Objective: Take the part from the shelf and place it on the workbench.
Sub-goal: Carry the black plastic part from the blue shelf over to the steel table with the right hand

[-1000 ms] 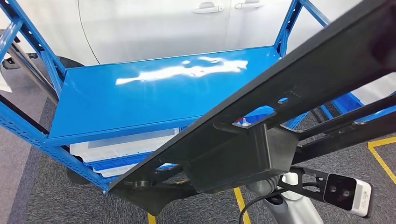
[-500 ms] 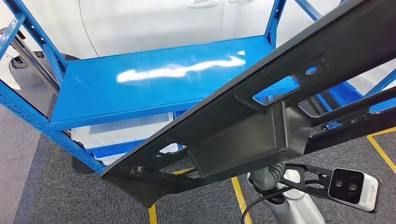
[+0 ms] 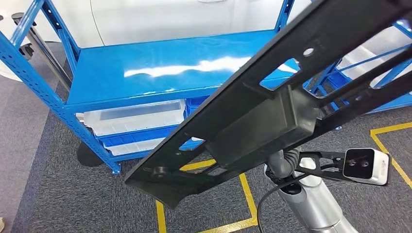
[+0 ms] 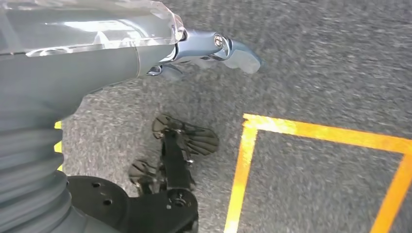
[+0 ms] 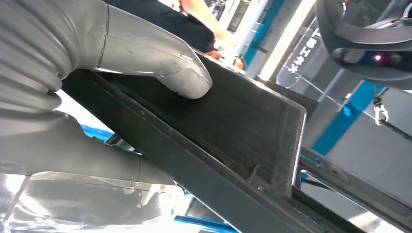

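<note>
black part held clear of the blue shelf, carried in the right hand.

the long black part (image 3: 272, 102) slants across the head view, above the carpet and in front of the shelf (image 3: 160, 68). right hand (image 5: 121, 53) grips its box section, thumb pressed on the flat face. left hand (image 4: 209, 48) hangs over the floor holding nothing, fingers loosely apart.

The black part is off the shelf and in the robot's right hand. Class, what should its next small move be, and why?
Probably keep backing away from the blue shelf with the black part gripped by the right hand: no workbench is visible yet, only carpet and yellow floor lines.
</note>
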{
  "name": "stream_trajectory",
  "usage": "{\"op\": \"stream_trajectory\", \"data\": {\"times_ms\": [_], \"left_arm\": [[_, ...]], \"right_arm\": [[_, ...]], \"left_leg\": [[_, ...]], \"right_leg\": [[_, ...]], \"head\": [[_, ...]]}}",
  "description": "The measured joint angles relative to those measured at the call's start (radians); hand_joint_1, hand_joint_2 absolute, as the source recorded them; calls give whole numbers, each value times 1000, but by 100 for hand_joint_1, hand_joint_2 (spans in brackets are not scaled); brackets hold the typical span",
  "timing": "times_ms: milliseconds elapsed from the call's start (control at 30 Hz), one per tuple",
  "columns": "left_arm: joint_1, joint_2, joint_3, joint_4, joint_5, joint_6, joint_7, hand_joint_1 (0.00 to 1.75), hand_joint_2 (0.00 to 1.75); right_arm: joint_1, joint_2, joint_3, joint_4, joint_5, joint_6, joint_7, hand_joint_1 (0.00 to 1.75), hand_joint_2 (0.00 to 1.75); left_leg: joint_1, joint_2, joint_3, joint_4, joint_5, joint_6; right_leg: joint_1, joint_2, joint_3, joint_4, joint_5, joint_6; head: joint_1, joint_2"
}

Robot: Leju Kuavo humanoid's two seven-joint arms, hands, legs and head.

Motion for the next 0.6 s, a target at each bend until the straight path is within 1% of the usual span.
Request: {"op": "stream_trajectory", "data": {"times_ms": [33, 67, 100, 133, 167, 200, 233, 267, 300, 333, 367, 400, 433, 467, 500, 533, 567, 600], "left_arm": [[0, 0, 0, 0, 2, 1, 1, 0, 175], [0, -1, 1, 0, 4, 0, 2, 0, 175], [1, -1, 1, 0, 4, -1, 3, 0, 175], [2, -1, 1, 0, 3, -3, 3, 0, 175], [4, -2, 1, 0, 2, -5, 2, 0, 175], [7, -2, 1, 0, 1, -7, 0, 0, 175], [11, -2, 1, 0, 0, -10, -2, 0, 175], [15, -2, 1, 0, -2, -13, -6, 0, 175], [19, -2, 1, 0, -3, -16, -11, 0, 175], [21, -3, 1, 0, -4, -18, -16, 0, 175], [23, -4, 1, 0, -5, -20, -22, 0, 175], [23, -4, 1, 0, -6, -22, -26, 0, 175], [24, -4, 1, 0, -6, -23, -31, 0, 175], [24, -4, 1, 0, -6, -24, -34, 0, 175], [24, -4, 1, 0, -6, -25, -36, 0, 175], [24, -4, 1, 0, -6, -26, -37, 0, 175], [23, -4, 1, 0, -7, -27, -37, 0, 175], [22, -4, 1, 0, -7, -27, -37, 0, 175]], "right_arm": [[-3, 0, 2, 4, 2, -8, 3, 175, 175], [-5, 1, 5, 7, 7, -16, 6, 175, 175], [-4, 2, 7, 7, 13, -24, 8, 175, 175], [1, 3, 9, 7, 24, -28, 8, 175, 175], [10, 5, 10, 6, 38, -29, 6, 175, 175], [24, 8, 10, 6, 55, -27, 2, 175, 175], [40, 13, 11, 5, 74, -25, -1, 175, 175], [56, 19, 11, 4, 92, -20, -3, 175, 175], [71, 28, 10, 2, 109, -14, -5, 175, 175], [84, 37, 9, 1, 123, -6, -6, 175, 175], [96, 45, 8, 1, 133, 2, -6, 175, 175], [105, 52, 6, 0, 141, 7, -6, 175, 175], [113, 58, 4, 1, 146, 11, -6, 175, 175], [118, 64, 1, 1, 148, 12, -6, 175, 175], [122, 68, -2, 1, 150, 12, -5, 175, 175], [124, 71, -5, 1, 150, 12, -5, 175, 175], [125, 74, -7, 1, 151, 12, -5, 175, 175], [125, 77, -9, 1, 151, 12, -5, 175, 175]], "left_leg": [[0, 0, -17, 7, 9, -3], [-1, -1, -31, 14, 16, -7], [-2, -2, -41, 19, 23, -11], [-3, -3, -47, 22, 31, -17], [-4, -4, -50, 21, 39, -23], [-4, -4, -52, 18, 49, -29], [-2, -6, -55, 19, 49, -35], [-1, -7, -62, 31, 31, -40], [1, -8, -74, 61, -5, -44], [3, -9, -89, 112, -57, -47], [3, -9, -104, 174, -110, -49], [4, -9, -115, 238, -146, -52], [4, -8, -117, 287, -160, -53], [4, -8, -106, 307, -150, -53], [4, -8, -82, 297, -125, -52], [4, -9, -39, 249, -97, -48], [3, -9, 14, 177, -87, -43], [1, -9, 65, 101, -89, -38]], "right_leg": [[-1, 0, 48, -51, 23, -2], [1, 0, 105, -124, 24, -5], [3, 1, 156, -196, 9, -11], [5, 2, 189, -249, -8, -17], [9, 2, 205, -280, -21, -25], [10, 1, 204, -289, -19, -34], [9, -1, 197, -290, -9, -43], [8, -2, 188, -292, 1, -52], [7, -4, 178, -294, 13, -61], [7, -5, 166, -294, 25, -67], [9, -5, 152, -293, 36, -71], [11, -5, 137, -292, 47, -73], [12, -6, 122, -290, 58, -73], [14, -6, 106, -287, 68, -72], [14, -6, 90, -283, 77, -71], [15, -6, 75, -279, 87, -70], [15, -5, 61, -274, 96, -67], [16, -5, 50, -270, 104, -63]], "head": [[0, 0], [0, 0], [0, 0], [0, 0], [0, 0], [0, 0], [0, 0], [0, 0], [0, 0], [0, 0], [0, 0], [0, 0], [0, 0], [0, 0], [0, 0], [0, 0], [0, 0], [0, 0]]}}
